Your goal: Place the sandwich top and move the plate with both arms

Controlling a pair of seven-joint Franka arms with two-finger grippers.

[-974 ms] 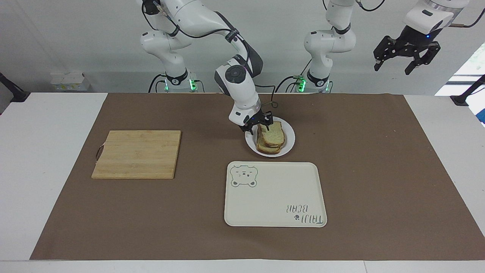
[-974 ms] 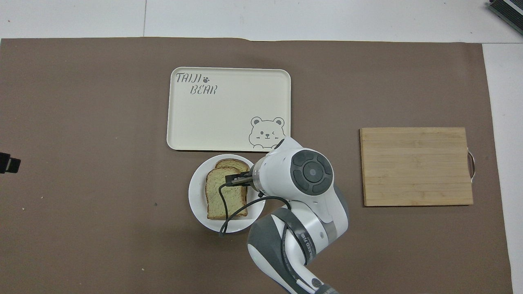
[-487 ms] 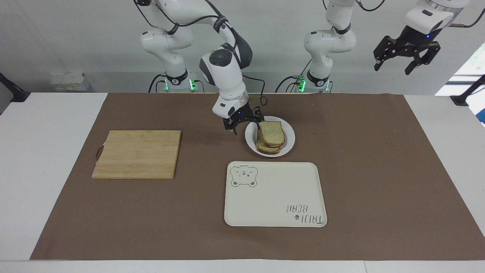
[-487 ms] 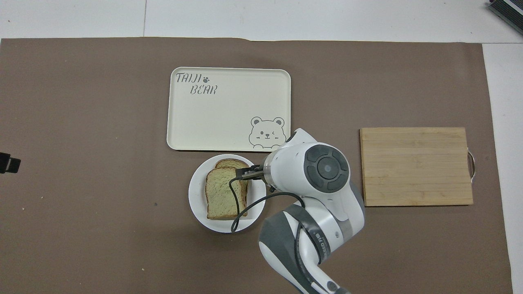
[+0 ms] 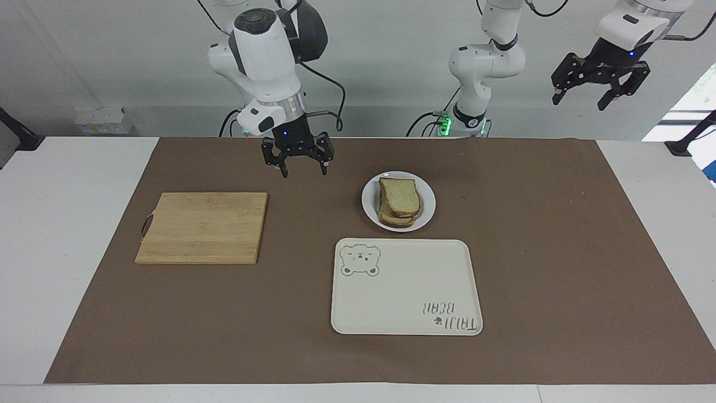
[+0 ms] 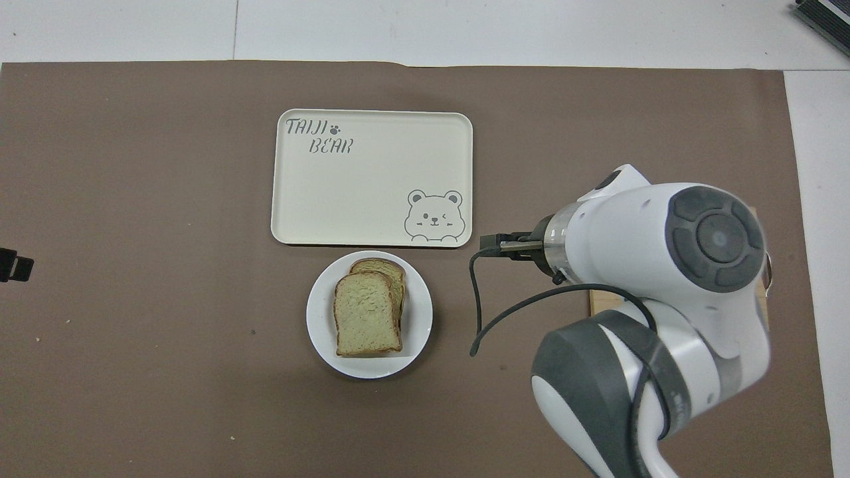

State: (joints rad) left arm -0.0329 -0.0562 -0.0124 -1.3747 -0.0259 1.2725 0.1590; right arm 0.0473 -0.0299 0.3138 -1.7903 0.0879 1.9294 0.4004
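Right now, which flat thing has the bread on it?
The small round white plate, stacked with brown-crusted bread slices. The cream rectangular bear-print tray and wooden cutting board hold nothing.

We see a white counter (image 5: 67, 224) under a brown mat (image 5: 559, 252), a plain pale wall (image 5: 112, 56), daylight from a window (image 5: 699, 95).
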